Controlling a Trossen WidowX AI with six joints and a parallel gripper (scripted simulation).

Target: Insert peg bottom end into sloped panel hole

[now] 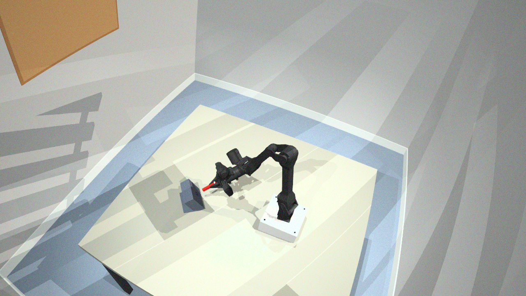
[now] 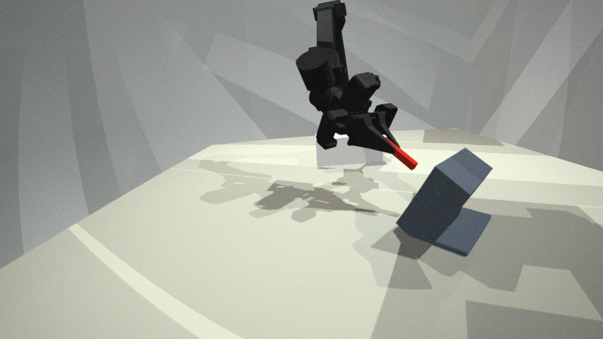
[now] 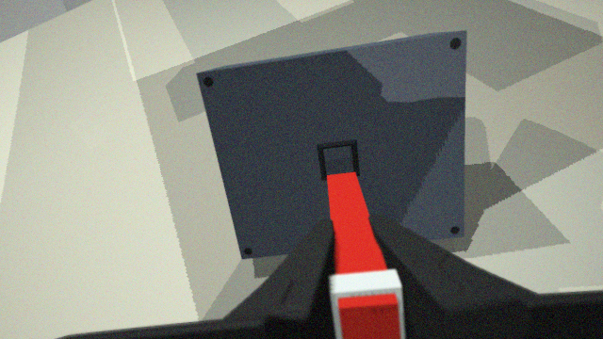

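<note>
My gripper [image 1: 214, 184] [image 2: 396, 149] [image 3: 351, 231] is shut on a red square peg [image 1: 208, 186] [image 2: 405, 158] [image 3: 349, 202] with a white band near its rear end. The peg is tilted, its free end pointing down toward the panel. The blue-grey sloped panel [image 1: 192, 195] [image 2: 434, 202] [image 3: 273, 141] stands in front of the gripper. Its square hole [image 3: 339, 159] has a dark rim. In the wrist view the peg's tip overlaps the hole's lower edge, with sides roughly in line with the hole's. In the top and exterior views a gap shows between tip and panel.
The panel's flat foot [image 2: 466, 231] rests on the pale table [image 1: 220, 253] [image 2: 253, 270] behind its block. The arm's white base [image 1: 281, 224] [image 2: 349, 151] stands on the table. An orange board [image 1: 66, 33] is on the wall.
</note>
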